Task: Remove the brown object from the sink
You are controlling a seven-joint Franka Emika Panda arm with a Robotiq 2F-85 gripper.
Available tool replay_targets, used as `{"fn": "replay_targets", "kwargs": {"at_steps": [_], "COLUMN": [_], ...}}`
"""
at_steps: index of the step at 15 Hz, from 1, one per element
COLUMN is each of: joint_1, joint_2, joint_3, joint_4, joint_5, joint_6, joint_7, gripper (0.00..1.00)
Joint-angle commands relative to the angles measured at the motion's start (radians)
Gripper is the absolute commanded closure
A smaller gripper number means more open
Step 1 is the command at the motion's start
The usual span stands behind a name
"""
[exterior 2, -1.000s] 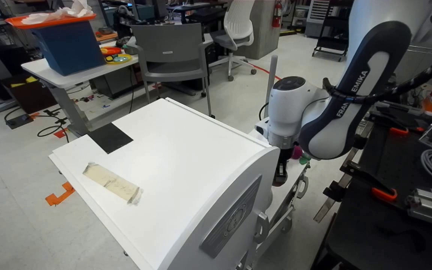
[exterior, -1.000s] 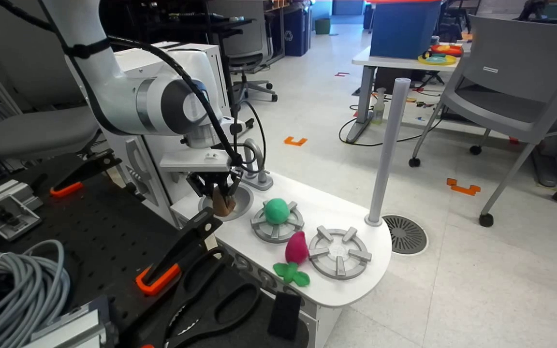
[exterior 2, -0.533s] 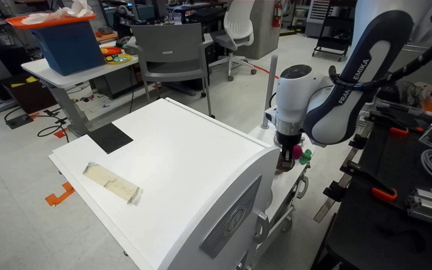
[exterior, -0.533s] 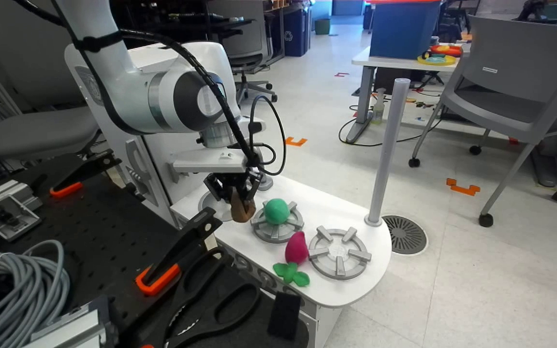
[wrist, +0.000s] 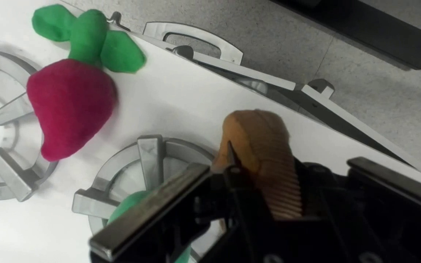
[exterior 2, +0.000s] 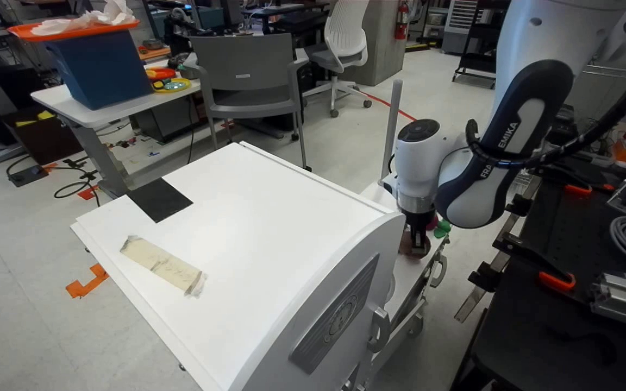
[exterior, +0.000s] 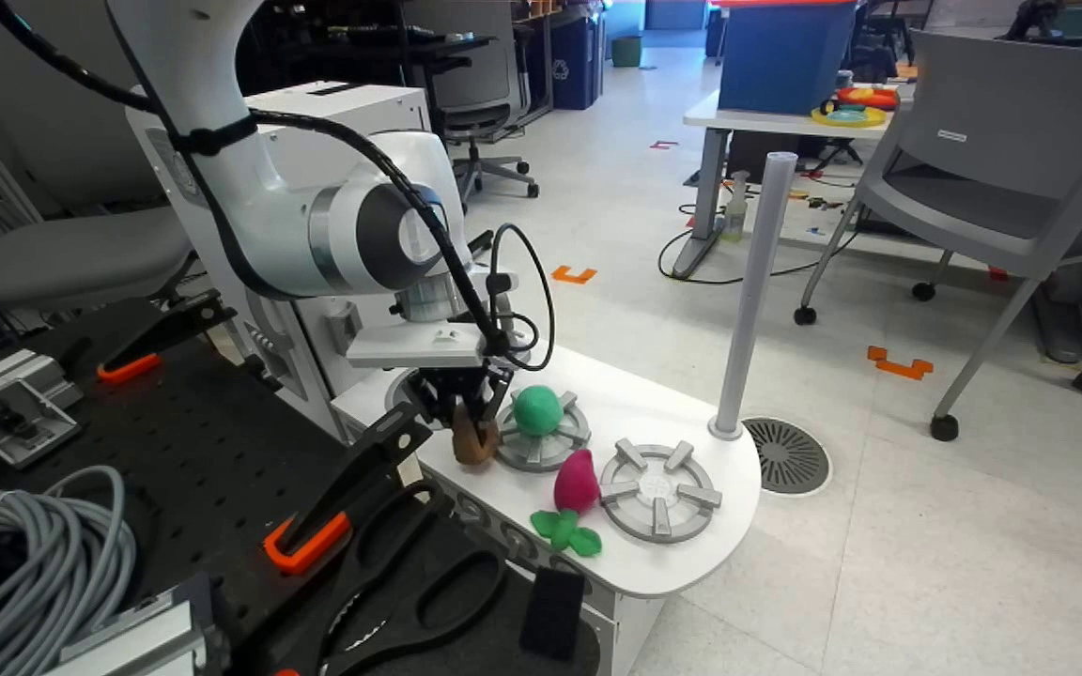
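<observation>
The brown object (exterior: 473, 445) is between the fingers of my gripper (exterior: 466, 413), which is shut on it and points down. They are beside the sink (exterior: 398, 396), at the front of the white countertop next to the burner grate with the green ball. The object is low; I cannot tell whether it touches the countertop. In the wrist view the brown object (wrist: 256, 138) sticks out past the fingertips of my gripper (wrist: 269, 164). In an exterior view the brown object (exterior 2: 406, 245) shows partly behind my gripper (exterior 2: 418, 243). The sink is partly hidden by the gripper.
The green ball (exterior: 538, 410) sits on the near burner grate (exterior: 541, 460), close to my gripper. The pink-magenta pointed object (exterior: 577, 482) lies beside the far burner grate (exterior: 661, 535). A grey post (exterior: 755, 300) stands at the counter's end. A black clamp (exterior: 353, 479) is at the dark table's edge.
My gripper has carried the brown object up out of the sink and over toward the burner with the green ball. In the last half second it has come down lower, toward the counter's front.
</observation>
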Motion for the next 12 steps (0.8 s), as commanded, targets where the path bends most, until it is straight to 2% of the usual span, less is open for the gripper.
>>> {"fn": "replay_targets", "kwargs": {"at_steps": [1, 3, 4, 6, 7, 12], "joint_1": [0.065, 0.095, 0.106, 0.122, 0.117, 0.096], "joint_2": [0.076, 0.101, 0.109, 0.111, 0.108, 0.091], "joint_3": [-0.06, -0.089, -0.099, -0.106, -0.097, -0.077], "joint_4": [0.071, 0.083, 0.088, 0.088, 0.089, 0.087], "joint_5": [-0.042, -0.06, -0.066, -0.073, -0.071, -0.061], "joint_6": [0.0, 0.007, 0.008, 0.005, -0.001, -0.025], "joint_7": [0.05, 0.066, 0.073, 0.08, 0.076, 0.067], "gripper": [0.94, 0.9, 0.78, 0.62, 0.45, 0.08]}}
